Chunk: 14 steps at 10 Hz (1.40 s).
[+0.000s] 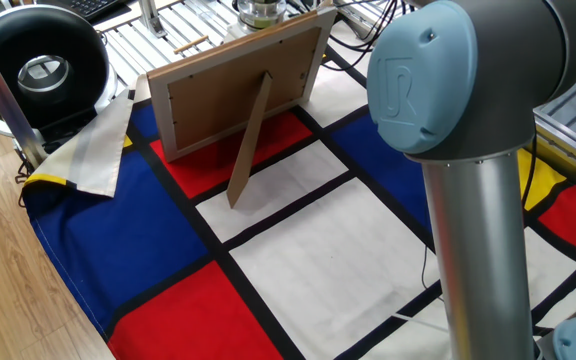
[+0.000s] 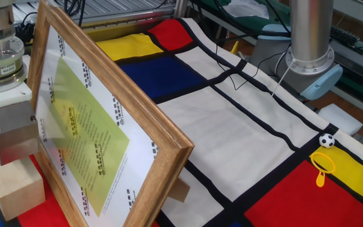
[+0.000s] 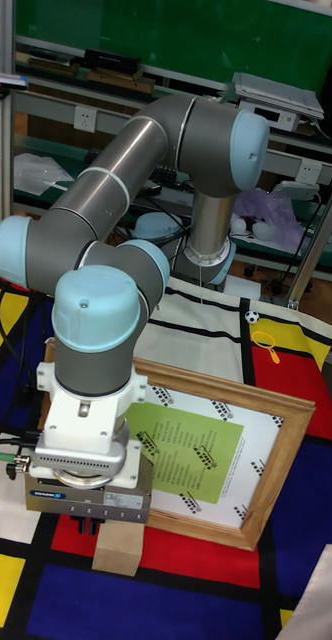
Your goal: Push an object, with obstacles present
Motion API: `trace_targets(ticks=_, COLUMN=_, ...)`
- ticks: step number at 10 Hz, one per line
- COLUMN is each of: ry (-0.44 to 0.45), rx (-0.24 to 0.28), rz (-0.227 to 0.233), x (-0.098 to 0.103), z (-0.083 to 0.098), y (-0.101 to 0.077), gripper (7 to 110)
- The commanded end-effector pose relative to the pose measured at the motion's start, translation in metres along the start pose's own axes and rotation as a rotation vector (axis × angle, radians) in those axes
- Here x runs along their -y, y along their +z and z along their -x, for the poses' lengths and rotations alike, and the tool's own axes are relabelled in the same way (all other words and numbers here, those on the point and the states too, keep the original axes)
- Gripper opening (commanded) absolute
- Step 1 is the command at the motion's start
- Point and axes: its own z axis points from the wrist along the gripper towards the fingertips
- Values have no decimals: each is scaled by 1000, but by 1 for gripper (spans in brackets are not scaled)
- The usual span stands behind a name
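Wooden block (image 2: 12, 187) sits touching beside our gripper (image 3: 94, 519), fingers hidden so we cannot tell their spread; we judge the push under way, needing clearance from the picture frame (image 2: 109, 129) just beside it.

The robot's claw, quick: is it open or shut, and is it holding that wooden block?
Gripper: cannot be told. Its fingers are hidden behind its body, beside the wooden block; a grip isn't visible.

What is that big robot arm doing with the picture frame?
The grey and blue robot arm's gripper sits right beside a small pale wooden block on the chequered cloth. The wooden picture frame stands just behind the block as an obstacle. Whether the gripper's fingers are open or closed is hidden.
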Motion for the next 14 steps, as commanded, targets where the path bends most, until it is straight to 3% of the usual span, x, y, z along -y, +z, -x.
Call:
trace_targets(ticks=1, ry=0, rx=5, rz=-1, x=1, z=1, y=-1, gripper=7)
trace_targets(ticks=14, ry=19, rx=2, rz=59, x=-17, z=2, y=-2, gripper=7)
